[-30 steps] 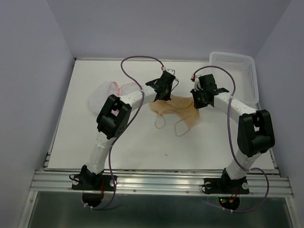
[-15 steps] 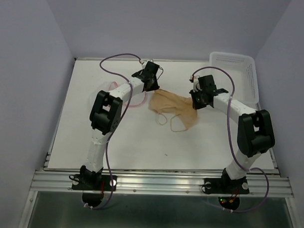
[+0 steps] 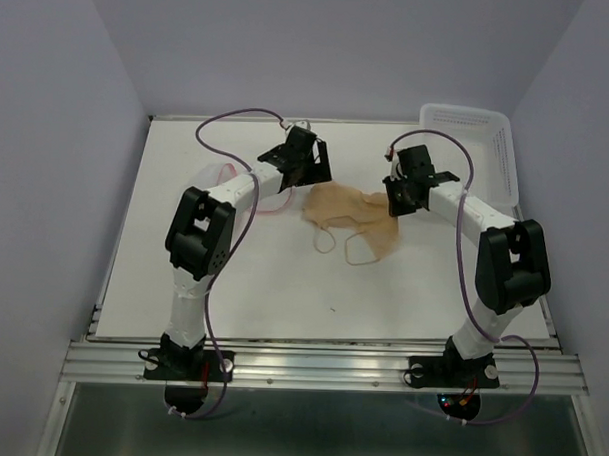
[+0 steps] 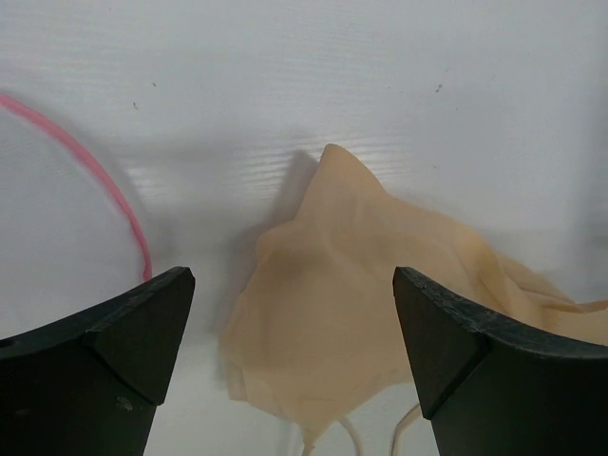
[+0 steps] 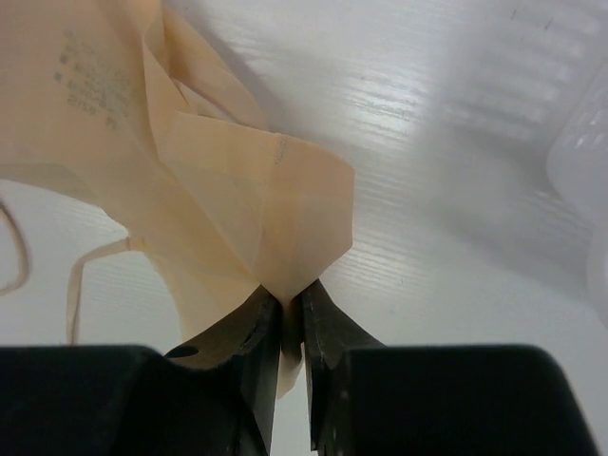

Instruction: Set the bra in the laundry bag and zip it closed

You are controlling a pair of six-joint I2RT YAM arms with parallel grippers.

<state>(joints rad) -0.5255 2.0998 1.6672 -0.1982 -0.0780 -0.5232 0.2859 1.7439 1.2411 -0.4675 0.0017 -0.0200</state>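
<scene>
Two grippers frame the job from above: my left gripper (image 3: 309,166) stands spread wide just past the left end of the bra (image 3: 350,215), while my right gripper (image 3: 398,196) pinches its right end on the white table (image 3: 183,274). The laundry bag (image 3: 223,171) lies to the left, mostly hidden under my left arm, and thin looped straps (image 3: 359,252) trail toward me. At my left wrist, the peach fabric rises in a soft, limp peak between my parted jaws, beside the bag's pink trim (image 4: 95,171) over sheer mesh. I judge I should take that rim and lift the mouth open. At my right wrist, my jaws are nipped on a thin fold; the hold looks slight, so I should drag slowly, well clear of the rigid basket (image 5: 579,161).
</scene>
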